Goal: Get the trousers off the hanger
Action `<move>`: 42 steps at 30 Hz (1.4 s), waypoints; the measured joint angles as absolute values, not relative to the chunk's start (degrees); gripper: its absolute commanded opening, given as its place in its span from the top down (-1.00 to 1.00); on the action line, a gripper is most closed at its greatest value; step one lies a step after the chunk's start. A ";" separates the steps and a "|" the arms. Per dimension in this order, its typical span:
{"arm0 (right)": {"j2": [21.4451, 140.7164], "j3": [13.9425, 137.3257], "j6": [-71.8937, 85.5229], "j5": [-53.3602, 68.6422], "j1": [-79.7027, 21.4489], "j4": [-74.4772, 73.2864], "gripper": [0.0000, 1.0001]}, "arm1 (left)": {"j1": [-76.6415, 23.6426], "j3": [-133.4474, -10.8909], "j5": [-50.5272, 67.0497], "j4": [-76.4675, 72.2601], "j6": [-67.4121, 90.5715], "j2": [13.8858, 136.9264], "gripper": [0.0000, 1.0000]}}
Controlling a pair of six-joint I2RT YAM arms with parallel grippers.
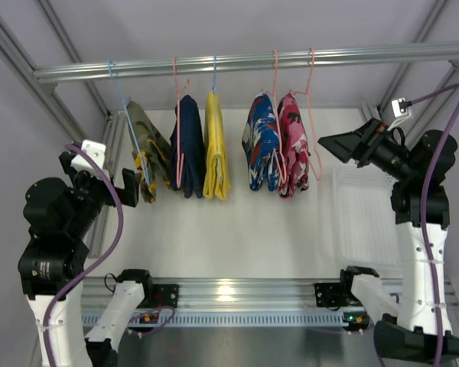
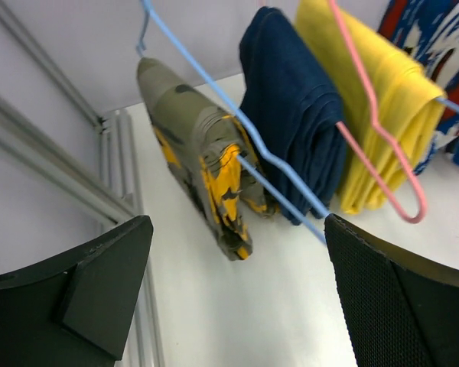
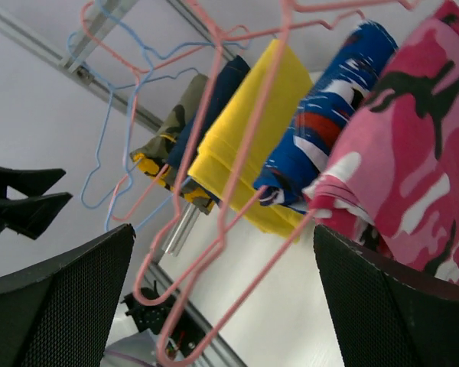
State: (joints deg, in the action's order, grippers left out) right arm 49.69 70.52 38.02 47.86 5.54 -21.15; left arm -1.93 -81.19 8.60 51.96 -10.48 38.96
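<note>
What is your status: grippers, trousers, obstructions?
Left gripper open, empty. Right gripper open, empty. Red-pink trousers, blue trousers hang on pink hangers. Hanger wire juts toward right gripper.

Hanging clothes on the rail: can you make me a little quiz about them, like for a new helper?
1. Which colour hangs between the navy cloth and the blue printed trousers? A green, B yellow, C white.
2. True or false: the right pincer is open.
3. Fill the gap: ___ folded cloths hang from the rail.

Key: 1 is B, the yellow cloth. 2 is true. 3 is five.
</note>
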 measured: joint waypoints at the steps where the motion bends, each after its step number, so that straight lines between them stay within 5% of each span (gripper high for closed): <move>1: 50.46 69.21 39.83 49.23 6.96 -19.92 -0.98 | -1.93 -82.59 9.96 52.47 -10.04 40.07 -0.98; 7: 56.38 58.83 56.51 58.17 13.72 -0.84 -0.89 | -1.93 -86.46 17.43 52.82 -8.36 44.07 -0.98; 18: 66.78 50.22 92.97 64.64 9.67 52.62 -0.77 | -1.91 -86.85 21.17 52.75 -6.44 47.05 -0.98; 38: 76.55 51.20 98.30 62.78 1.13 64.20 -0.25 | -1.93 -87.02 22.31 52.45 -5.65 48.95 -0.98; 42: 79.68 53.21 101.75 62.08 1.13 67.42 0.00 | -1.93 -87.53 22.55 52.31 -5.54 49.60 -0.98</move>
